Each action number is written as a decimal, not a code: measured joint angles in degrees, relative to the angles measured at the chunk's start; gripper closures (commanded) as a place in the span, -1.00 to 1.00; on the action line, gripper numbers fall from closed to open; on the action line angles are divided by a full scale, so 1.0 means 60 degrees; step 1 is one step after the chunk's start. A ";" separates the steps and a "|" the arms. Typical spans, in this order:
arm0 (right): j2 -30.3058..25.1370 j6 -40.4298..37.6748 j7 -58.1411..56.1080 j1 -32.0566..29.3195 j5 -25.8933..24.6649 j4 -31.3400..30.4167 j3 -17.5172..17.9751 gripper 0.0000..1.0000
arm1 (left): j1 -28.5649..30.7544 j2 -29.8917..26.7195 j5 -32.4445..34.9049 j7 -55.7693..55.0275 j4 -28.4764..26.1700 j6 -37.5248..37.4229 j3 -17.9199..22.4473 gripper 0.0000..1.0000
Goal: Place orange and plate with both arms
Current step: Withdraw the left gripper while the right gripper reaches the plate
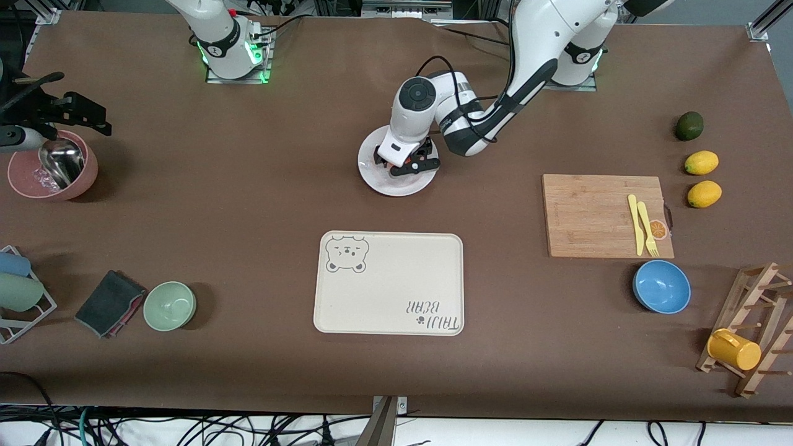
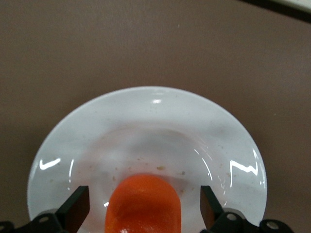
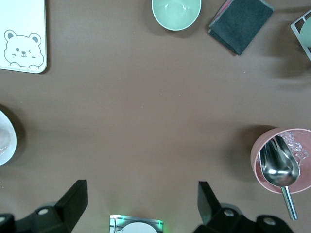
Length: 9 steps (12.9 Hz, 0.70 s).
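One orange [image 2: 143,204], one white plate [image 2: 146,116]. The orange sits on the plate, bright orange-red and glossy, with no clear long axis from here. The plate is round, shiny, with a shallow rim and a few crumbs, and lies flat on the brown table [image 1: 248,204], farther from the front camera than the cream bear-print tray [image 1: 389,284].

The left gripper [image 1: 406,162] hangs right over the plate, its fingers [image 2: 75,208] spread wide on either side of the orange with a gap on each side, nothing gripped. The right gripper [image 3: 141,206] waits over the right arm's end of the table, jaws wide and empty, near the pink bowl [image 1: 25,179] with one metal scoop [image 1: 61,162] in it.

Counting outward: two yellow lemons [image 1: 701,163], one dark green lime [image 1: 689,126], one bamboo cutting board [image 1: 588,214] carrying a yellow knife and fork [image 1: 643,229], one blue bowl [image 1: 661,287], one green bowl [image 1: 170,305], one dark folded cloth [image 1: 108,302], one yellow mug [image 1: 734,349] on a wooden rack [image 1: 759,322].
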 measured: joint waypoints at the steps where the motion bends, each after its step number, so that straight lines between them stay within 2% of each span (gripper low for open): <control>1: 0.0000 -0.0008 0.0000 0.0000 0.0000 0.0000 -0.0001 -1.00 | 0.0147 -0.0011 -0.0078 0.0604 0.0419 -0.0533 0.0005 -1.00; 5: 0.0000 -0.0011 0.0000 0.0004 0.0000 0.0000 0.0006 -1.00 | 0.1650 -0.0022 -0.0728 0.3816 0.1218 -0.1819 0.0021 -1.00; 9: 0.0018 -0.0114 0.0000 0.0018 0.0000 0.0001 0.0045 -1.00 | 0.3280 -0.0031 -0.0832 0.6562 0.2247 -0.3607 0.0043 -1.00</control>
